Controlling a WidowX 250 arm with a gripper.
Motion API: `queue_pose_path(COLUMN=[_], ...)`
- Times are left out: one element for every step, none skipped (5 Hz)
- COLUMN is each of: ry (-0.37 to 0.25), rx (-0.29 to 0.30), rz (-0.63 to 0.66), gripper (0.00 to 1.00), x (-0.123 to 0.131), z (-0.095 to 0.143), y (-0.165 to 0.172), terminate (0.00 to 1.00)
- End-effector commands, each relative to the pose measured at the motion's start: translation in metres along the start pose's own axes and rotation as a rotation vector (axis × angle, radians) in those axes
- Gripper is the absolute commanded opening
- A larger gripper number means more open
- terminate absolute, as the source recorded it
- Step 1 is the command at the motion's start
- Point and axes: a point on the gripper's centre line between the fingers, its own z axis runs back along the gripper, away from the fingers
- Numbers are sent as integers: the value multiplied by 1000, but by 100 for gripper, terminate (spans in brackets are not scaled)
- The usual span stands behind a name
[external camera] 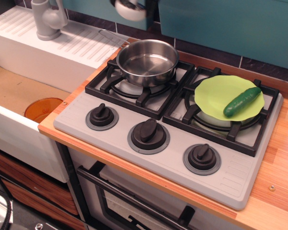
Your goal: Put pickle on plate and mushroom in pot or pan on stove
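Note:
The dark green pickle (242,101) lies on the lime-green plate (216,96), which rests on the right burner of the grey stove (173,165). On the left burner stands the steel pan (147,61), with nothing inside. The mushroom (129,9), its white rim and dark gills showing, hangs in the air at the top edge, above and behind the pan. Only a dark sliver of my gripper (137,3) shows around the mushroom, and it appears shut on it. The rest of the arm is out of view.
Three black knobs (148,131) line the stove front. A white sink unit with a grey tap (47,19) stands at the left, with an orange disc (43,109) low in the basin. Teal cabinets run along the back, and the wooden counter (278,191) extends to the right.

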Motion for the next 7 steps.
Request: queue_pose_path(ry=[-68, -88, -85, -94, -93, -78, -65], rx=[-7, -13, -19, -26, -24, -40, -34], rz=[41, 55, 56, 46, 37, 29, 30], gripper=[0, 0, 0, 0, 100, 100, 100], x=[1, -3, -3, -1, -2, -8, -11], z=[10, 3, 1, -4, -5, -2, 5], y=[-24, -32, -32, -27, -25, -22, -21], terminate=[0, 0, 0, 0, 0, 0, 0])
